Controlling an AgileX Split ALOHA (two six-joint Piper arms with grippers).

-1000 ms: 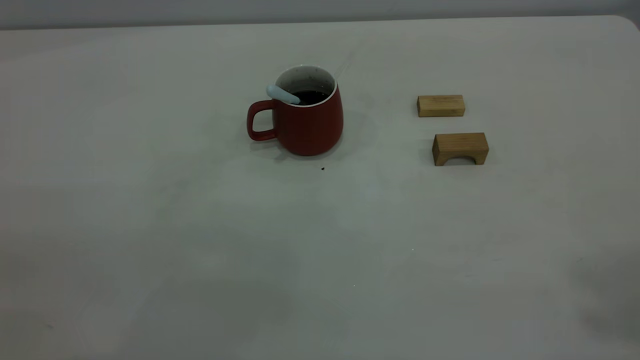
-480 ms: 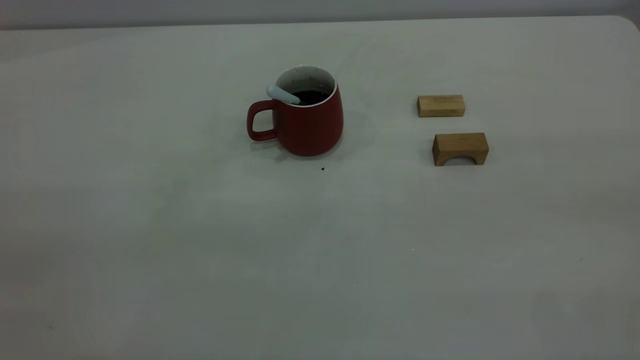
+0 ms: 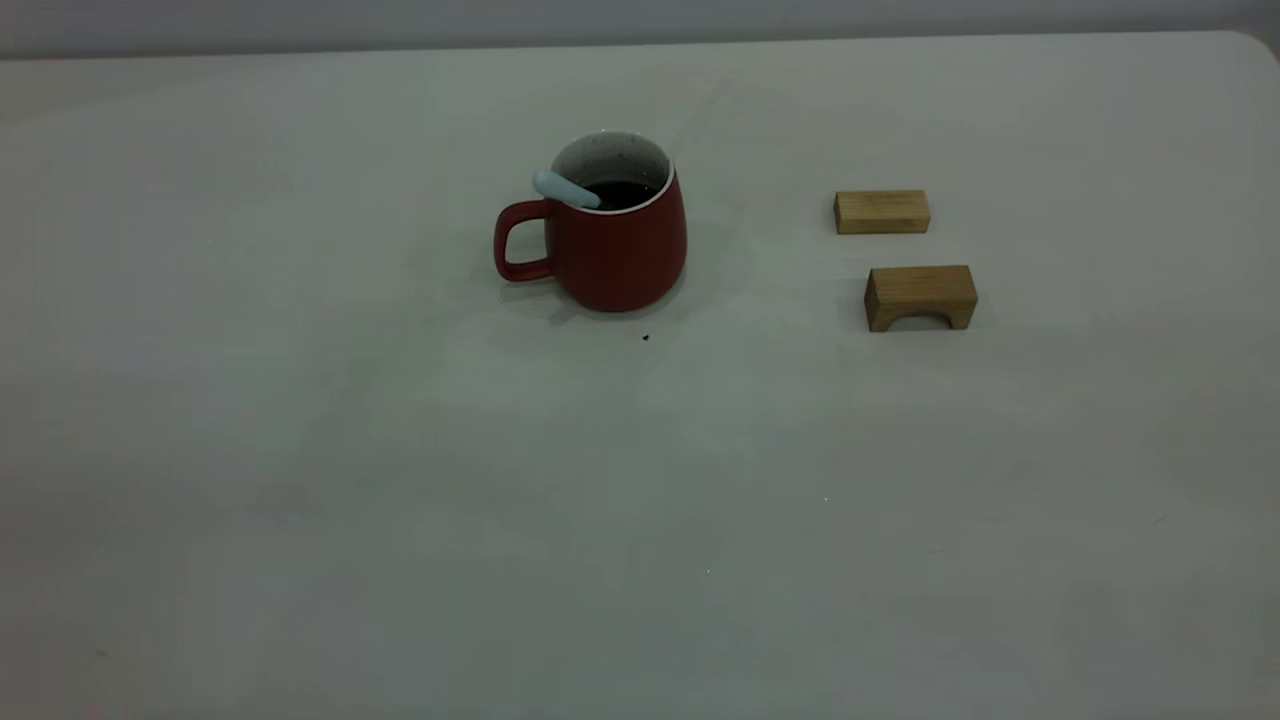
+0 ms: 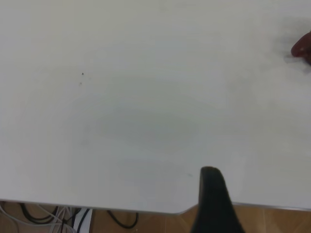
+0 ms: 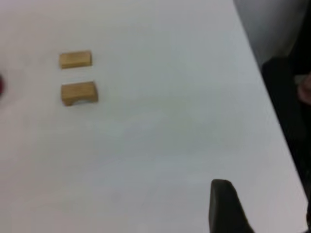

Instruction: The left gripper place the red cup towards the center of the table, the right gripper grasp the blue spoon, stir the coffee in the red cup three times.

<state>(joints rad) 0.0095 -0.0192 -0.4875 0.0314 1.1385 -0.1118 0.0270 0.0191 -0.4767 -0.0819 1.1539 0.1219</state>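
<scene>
The red cup (image 3: 620, 250) stands upright on the table (image 3: 640, 500), slightly left of the middle and toward the back, its handle pointing left. Dark coffee (image 3: 625, 192) shows inside it. The blue spoon (image 3: 565, 188) leans in the cup, its pale handle resting on the rim above the cup's handle. No gripper appears in the exterior view. Only a black part of the left gripper (image 4: 214, 204) shows, over the table's edge, far from the red cup (image 4: 303, 48). The right gripper (image 5: 226, 208) likewise shows as one black part, far from the cup.
Two tan wooden blocks lie right of the cup: a flat one (image 3: 881, 211) and an arched one (image 3: 920, 296), also seen as flat block (image 5: 75, 59) and arched block (image 5: 79, 92). Cables (image 4: 48, 216) hang below the table's edge (image 4: 146, 209).
A dark shadow at the table's near right corner has faded away. The cup, spoon and blocks have not moved.
</scene>
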